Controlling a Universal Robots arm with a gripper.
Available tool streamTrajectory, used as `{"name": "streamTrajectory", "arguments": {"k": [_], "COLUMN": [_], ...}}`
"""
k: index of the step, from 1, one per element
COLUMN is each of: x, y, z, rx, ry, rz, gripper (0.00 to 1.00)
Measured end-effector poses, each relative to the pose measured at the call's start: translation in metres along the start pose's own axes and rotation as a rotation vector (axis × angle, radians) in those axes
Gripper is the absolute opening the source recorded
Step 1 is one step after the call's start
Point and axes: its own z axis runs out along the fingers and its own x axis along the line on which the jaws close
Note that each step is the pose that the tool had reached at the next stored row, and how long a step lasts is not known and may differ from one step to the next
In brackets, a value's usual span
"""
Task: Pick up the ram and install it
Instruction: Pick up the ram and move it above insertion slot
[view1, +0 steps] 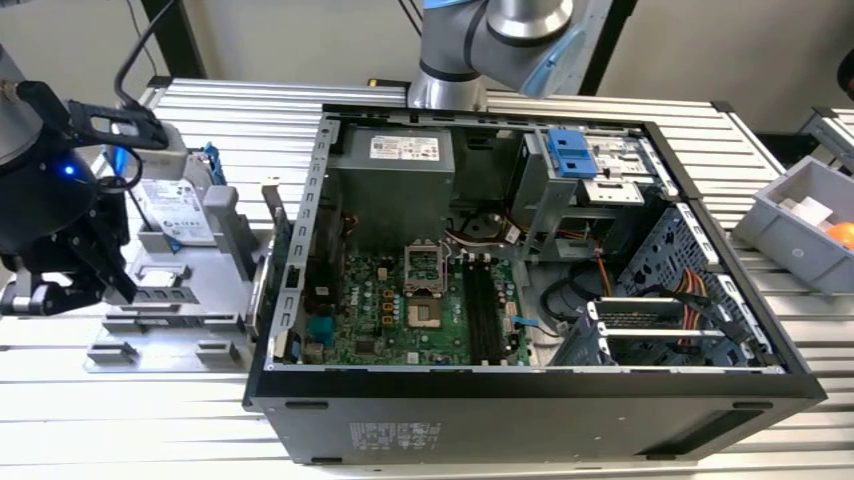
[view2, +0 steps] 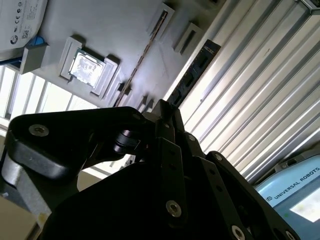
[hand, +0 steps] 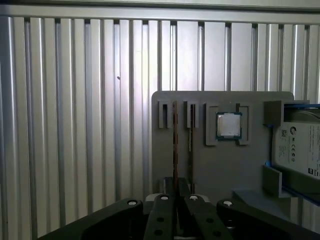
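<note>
The pincer (hand: 178, 186), pressed together on a ram stick above the grey holder (hand: 225, 165), should stay shut, centre it over the computer's memory slot, then descend squarely.

A ribbed aluminium table (view1: 147, 420) spreads across the exterior view, bright light glaring off its slats. Behind it stands a pale wall (view1: 294, 40), crossed by 2 black upright posts (view1: 174, 35).
</note>
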Motion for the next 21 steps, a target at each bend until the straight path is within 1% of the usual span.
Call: {"name": "streamTrajectory", "arguments": {"k": [10, 21], "x": [-0.0003, -0.0008], "y": [0.0001, 0.0001], "z": [-0.0057, -0.0157], "rx": [0.0000, 0.0001], "ry": [0.0000, -0.0001], "rz": [0.000, 0.000], "gripper": [0.00, 0.00]}}
